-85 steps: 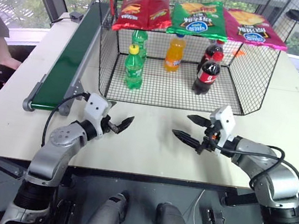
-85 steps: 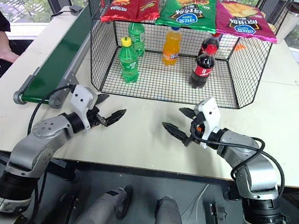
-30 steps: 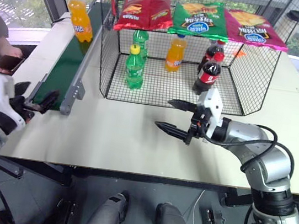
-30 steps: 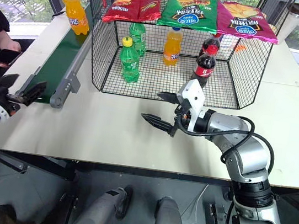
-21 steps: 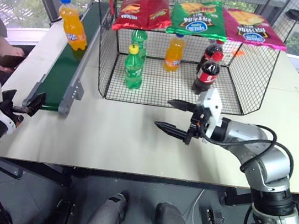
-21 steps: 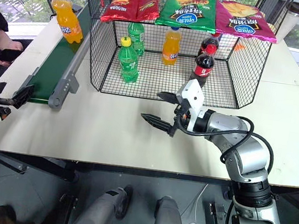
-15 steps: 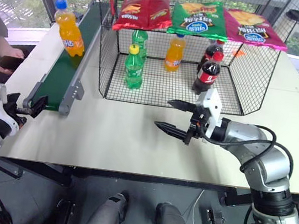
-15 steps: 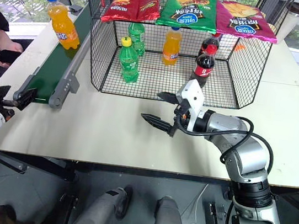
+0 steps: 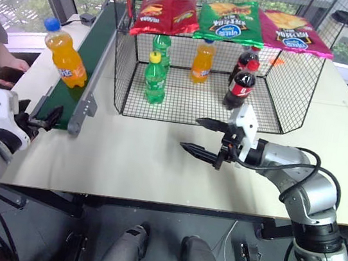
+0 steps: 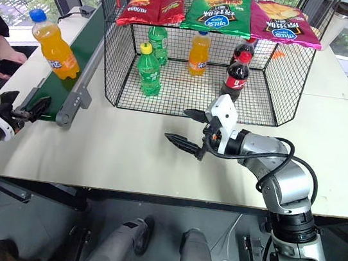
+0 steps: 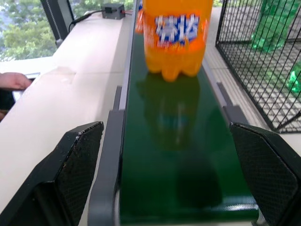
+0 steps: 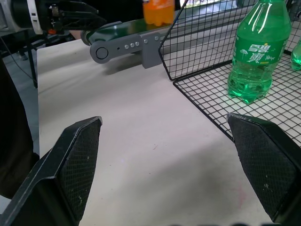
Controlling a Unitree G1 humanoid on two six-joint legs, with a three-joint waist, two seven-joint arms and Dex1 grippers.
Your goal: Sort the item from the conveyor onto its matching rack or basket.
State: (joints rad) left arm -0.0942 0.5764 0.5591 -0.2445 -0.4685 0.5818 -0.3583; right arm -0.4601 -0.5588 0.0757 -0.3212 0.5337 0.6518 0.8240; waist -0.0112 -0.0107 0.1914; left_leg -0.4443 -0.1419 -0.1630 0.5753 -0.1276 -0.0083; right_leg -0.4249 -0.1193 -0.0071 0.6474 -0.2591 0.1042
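An orange soda bottle with a blue cap [image 9: 64, 58] stands upright on the dark green conveyor [image 9: 86, 60], near its near end; it also shows close ahead in the left wrist view [image 11: 175, 37]. My left gripper [image 9: 40, 122] is open just off the belt's near end, level and pointing along it, apart from the bottle. Over the bare table in front of the black wire cage [image 9: 125, 65], my right gripper [image 9: 204, 138] is open and holds nothing. Inside the cage stand green bottles [image 9: 155, 76], another orange bottle [image 9: 202, 62] and cola bottles [image 9: 240, 85].
Three crisp bags [image 9: 228, 20] lie on top of the cage. A person's hand [image 9: 5, 61] rests at the table's left edge beside the conveyor. A cup [image 10: 337, 23] stands at the back right. The pale table [image 9: 144, 159] is open between my grippers.
The orange bottle has ridden down the belt toward its near end and my left gripper. My left gripper has moved well across to the belt end. My right arm has moved slightly.
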